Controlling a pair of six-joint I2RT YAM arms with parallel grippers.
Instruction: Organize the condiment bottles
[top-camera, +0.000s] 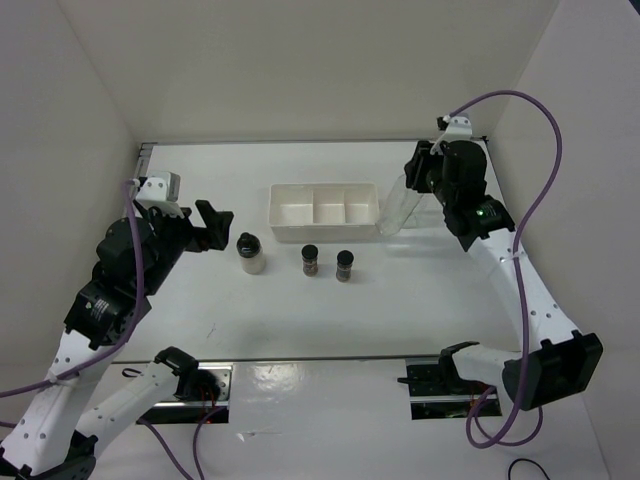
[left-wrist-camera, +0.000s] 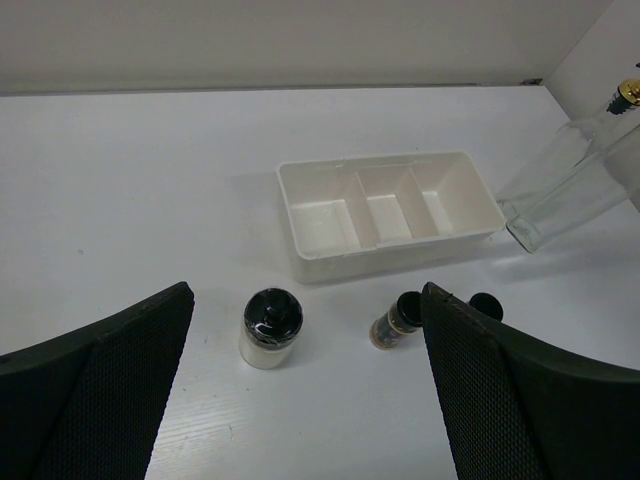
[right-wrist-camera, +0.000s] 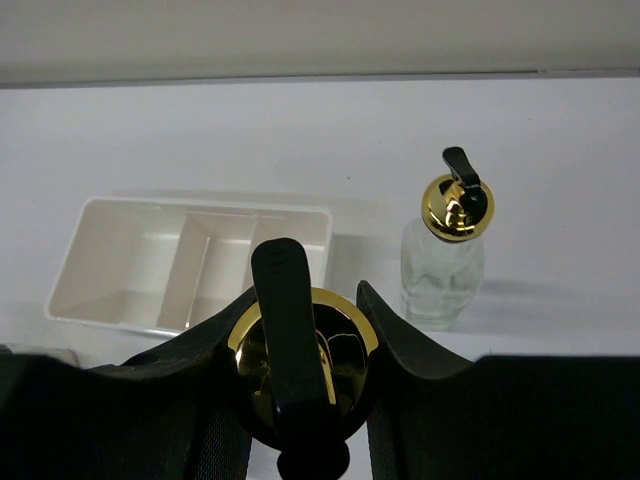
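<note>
My right gripper (top-camera: 416, 180) (right-wrist-camera: 306, 294) is shut on the gold-spouted top (right-wrist-camera: 345, 340) of a tall clear glass bottle (top-camera: 393, 212), which is tilted with its base just right of the white tray (top-camera: 322, 190). That bottle also shows in the left wrist view (left-wrist-camera: 560, 185). The second glass bottle (right-wrist-camera: 445, 255) stands upright on the table beyond the tray's right end. It is hidden in the top view. The whitish black-capped jar (top-camera: 250, 254) (left-wrist-camera: 270, 328) and two small dark jars (top-camera: 310, 260) (top-camera: 344, 265) stand in a row in front of the tray. My left gripper (top-camera: 205, 222) (left-wrist-camera: 308, 292) is open and empty, left of the whitish jar.
The white tray (left-wrist-camera: 300, 255) has three compartments, all empty (right-wrist-camera: 70, 290). White walls enclose the table at the left, back and right. The right arm (top-camera: 510, 260) reaches over the table's right side.
</note>
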